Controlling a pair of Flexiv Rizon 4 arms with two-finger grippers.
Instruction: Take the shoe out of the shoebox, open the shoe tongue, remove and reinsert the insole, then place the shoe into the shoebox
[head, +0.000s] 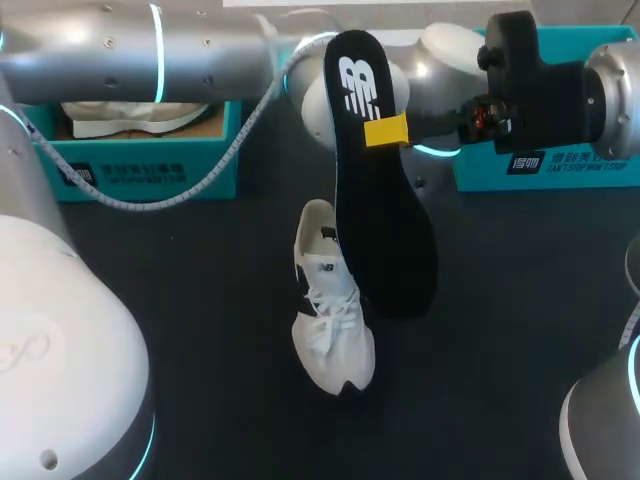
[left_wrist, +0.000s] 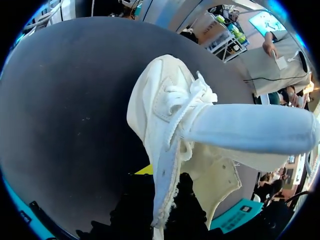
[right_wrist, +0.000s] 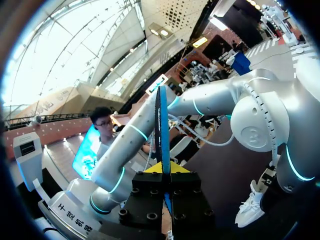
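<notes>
While the shoebox (head: 130, 170) stands far left, the white shoe (head: 330, 310) sits mid-table, side rim pinched by the left gripper (left_wrist: 162, 200), and the right gripper (head: 386, 131) clamps the black insole (head: 385, 230) aloft. Removal looks done; next, reinsertion calls for steering its toe into the shoe's mouth.

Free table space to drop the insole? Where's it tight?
Bare table left of the shoe, in front of the shoebox. Also bare right of the insole, in front of the other teal box. Crowded: the middle, where the insole in the right gripper hangs over the shoe.
</notes>
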